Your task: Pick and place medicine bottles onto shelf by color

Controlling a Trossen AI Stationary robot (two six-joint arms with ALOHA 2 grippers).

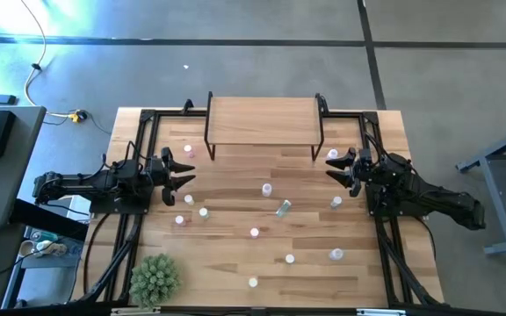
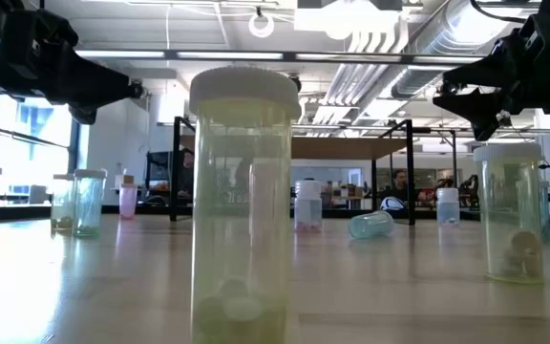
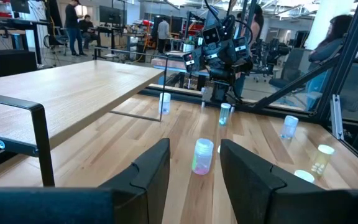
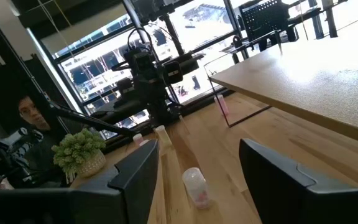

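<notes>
Beside the shelf (image 1: 263,118), both grippers, left (image 1: 183,170) and right (image 1: 336,167), hover partly open, empty; bottles (image 1: 267,189) scatter before it, one lying sideways. Centre fingers around one upright bottle, then close gently.

We record the tabletop (image 1: 235,263) as light honey-toned wood planks with darker seams, and the shelf (image 1: 262,118) as a paler wood board on thin black metal legs. Both arms are dark, near black, as are the left gripper (image 1: 181,172) and the right gripper (image 1: 339,167). The nearest bottle (image 2: 243,205) in the low view is translucent yellow-green with a white cap and pale tablets at its bottom. We note a pink bottle (image 3: 202,155) with a pale lavender cap, a clear pale bottle (image 4: 196,185) with pink contents, and a toppled bluish-green bottle (image 2: 370,225). The potted plant (image 1: 155,278) is spiky light green. The floor (image 1: 429,70) is grey.
</notes>
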